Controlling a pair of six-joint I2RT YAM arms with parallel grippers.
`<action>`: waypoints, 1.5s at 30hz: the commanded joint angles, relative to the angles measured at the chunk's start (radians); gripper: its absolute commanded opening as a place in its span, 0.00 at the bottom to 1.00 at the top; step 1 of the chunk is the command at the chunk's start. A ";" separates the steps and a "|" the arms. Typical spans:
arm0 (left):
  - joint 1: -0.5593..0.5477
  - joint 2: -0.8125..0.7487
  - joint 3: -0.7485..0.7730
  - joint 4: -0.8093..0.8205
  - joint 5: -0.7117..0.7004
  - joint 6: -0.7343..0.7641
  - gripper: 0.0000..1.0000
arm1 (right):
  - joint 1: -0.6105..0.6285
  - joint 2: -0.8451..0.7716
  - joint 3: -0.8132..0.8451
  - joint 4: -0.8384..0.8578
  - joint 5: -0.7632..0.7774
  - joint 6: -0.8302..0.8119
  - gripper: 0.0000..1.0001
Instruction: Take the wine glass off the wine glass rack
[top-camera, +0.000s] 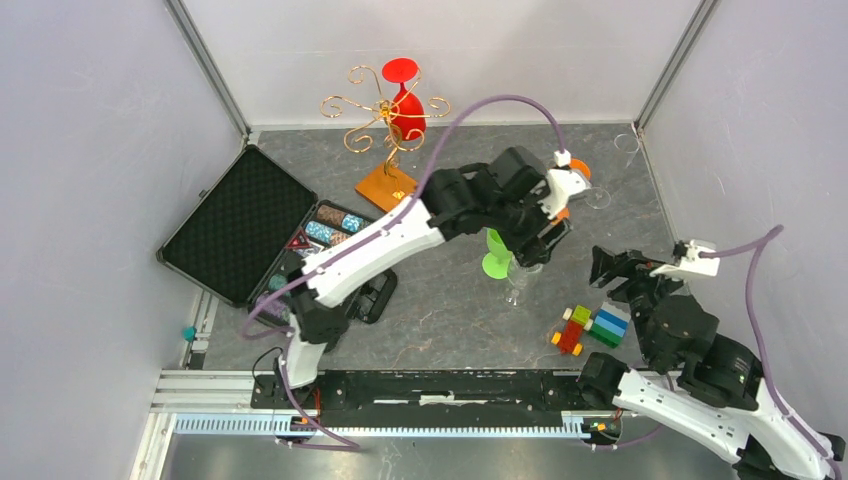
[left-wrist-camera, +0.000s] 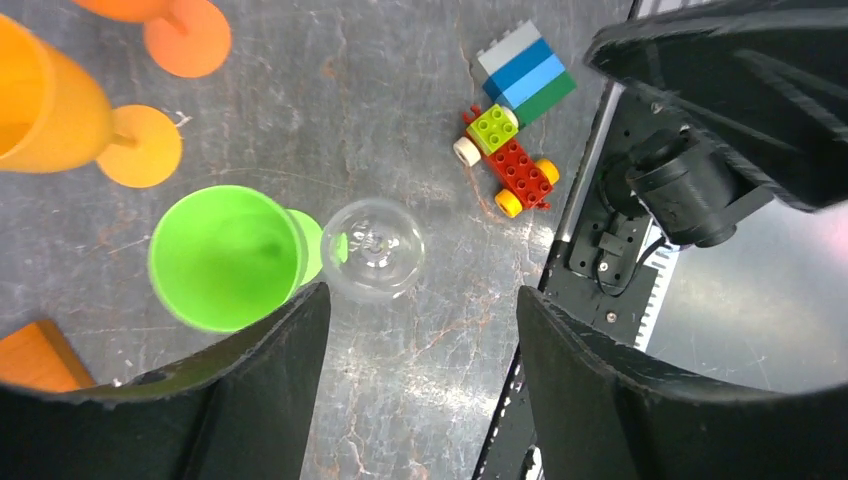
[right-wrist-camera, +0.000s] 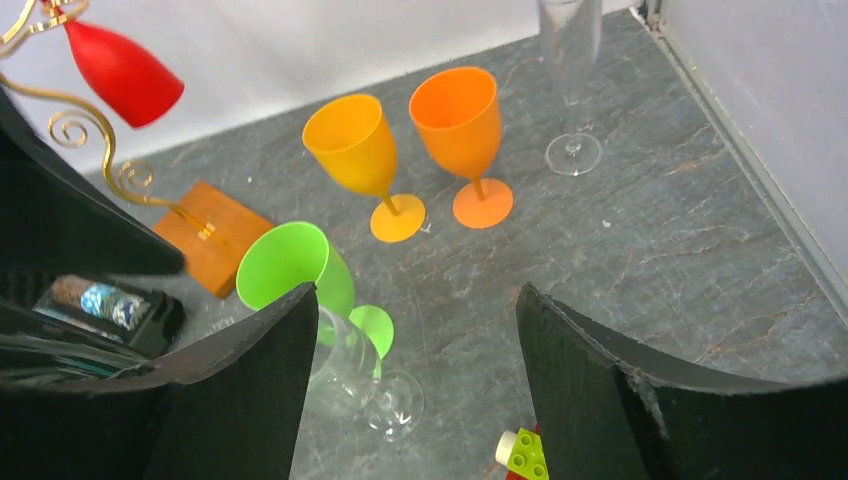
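Wine glass (top-camera: 407, 112) partly behind rack (top-camera: 385, 186) wires

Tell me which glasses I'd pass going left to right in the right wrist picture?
Red wine glass hanging on the gold wire rack → bright green plastic goblet → yellow-orange plastic goblet → orange plastic goblet → tall clear glass flute.

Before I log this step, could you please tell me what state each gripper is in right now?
Left gripper: open, holding nothing.
Right gripper: open, holding nothing.
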 joint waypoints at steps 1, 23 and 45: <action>0.045 -0.165 -0.145 0.108 -0.012 -0.051 0.75 | 0.002 0.110 0.060 -0.053 -0.097 0.037 0.77; 0.240 -0.716 -0.792 0.461 -0.241 -0.063 0.99 | -0.416 0.708 0.231 -0.024 -0.715 -0.298 0.70; 0.244 -0.831 -0.872 0.482 -0.250 -0.027 1.00 | -0.475 0.858 0.171 -0.044 -0.816 -0.358 0.06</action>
